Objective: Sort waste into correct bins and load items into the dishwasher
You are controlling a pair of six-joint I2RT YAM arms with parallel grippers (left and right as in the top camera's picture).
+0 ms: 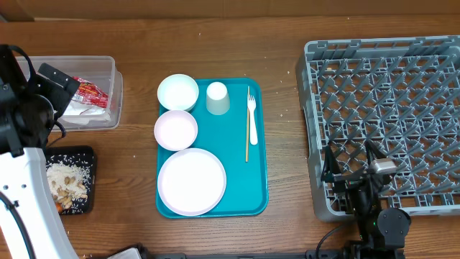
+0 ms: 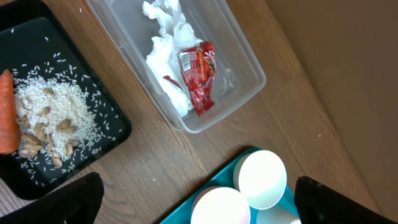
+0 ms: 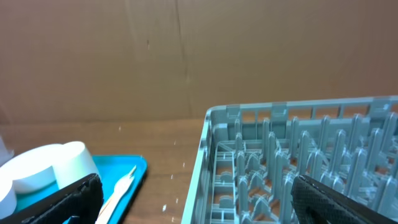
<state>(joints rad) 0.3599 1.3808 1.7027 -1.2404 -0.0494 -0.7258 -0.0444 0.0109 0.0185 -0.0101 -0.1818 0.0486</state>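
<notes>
— How do my fingers stand right now?

— On your left gripper point(image 2: 198, 202) the fingers point(image 2: 68, 199) are spread wide, one at each lower corner of the wrist view, with nothing between them. Your right gripper point(image 3: 199, 202) is the same: fingers point(image 3: 59, 196) far apart and empty.

— What is around the left one?

— You are hanging over the table's left side. The clear tub point(image 2: 245, 68) is below you. It holds the crumpled napkins point(image 2: 168, 50), with the red wrapper point(image 2: 198, 74) lying on them. Just beside the tub is the black tray point(image 2: 118, 127), which holds the rice point(image 2: 62, 115) and the carrot point(image 2: 6, 112) at its near left corner.

— And the dishes?

— They are all on the teal tray point(image 1: 255, 144) in the middle of the table. One white bowl point(image 1: 177, 92) is at the far end and a second bowl point(image 1: 175, 129) is just beside it. The cup point(image 1: 218, 98) is next to the first bowl, and the plate point(image 1: 191, 181) is at the near end. The fork point(image 1: 251, 108) lies along the tray's right side.

— And my right arm?

— It hangs over the near left corner of the grey rack point(image 1: 388, 79). The rack stands to the right of the teal tray, apart from it.
</notes>
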